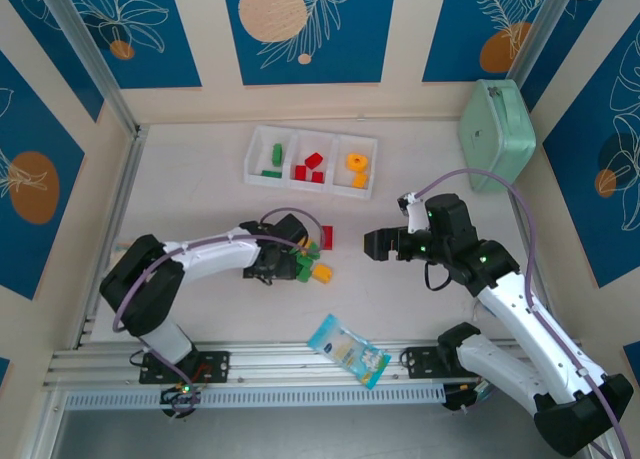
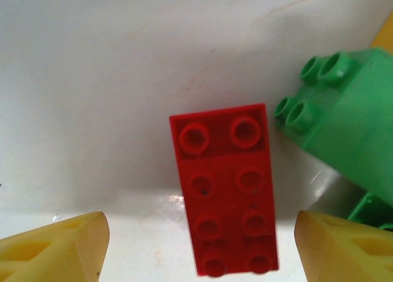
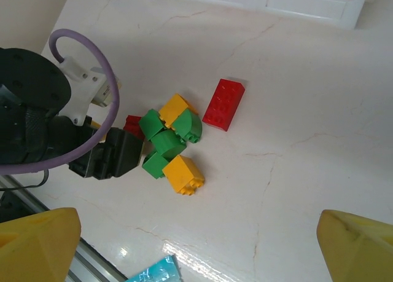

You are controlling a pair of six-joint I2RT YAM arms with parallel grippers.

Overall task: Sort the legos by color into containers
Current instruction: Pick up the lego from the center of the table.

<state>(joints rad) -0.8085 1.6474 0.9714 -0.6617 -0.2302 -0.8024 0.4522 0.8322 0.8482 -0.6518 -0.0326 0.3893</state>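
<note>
A long red brick (image 2: 224,190) lies flat on the counter (image 1: 200,199), studs up, just beyond the pile (image 3: 169,144) of green and yellow legos. In the left wrist view its long axis runs straight away from the camera with a slight tilt. In the right wrist view it slants from lower left to upper right. Its far end points toward the white tray (image 1: 311,162).

The left gripper (image 1: 294,253) sits low at the pile with its fingers (image 2: 55,251) apart and nothing between them. The brick's near end is just above the frame's bottom edge. A green brick (image 2: 350,128) lies just beside it, partly cut off at the right.

The right gripper (image 1: 372,245) hovers well apart from the pile with its fingers (image 3: 356,245) spread wide and empty.

A smaller red piece (image 3: 132,125) is half hidden behind the green legos and the left arm. The tray's compartments hold green, red and orange pieces, from left to right.
</note>
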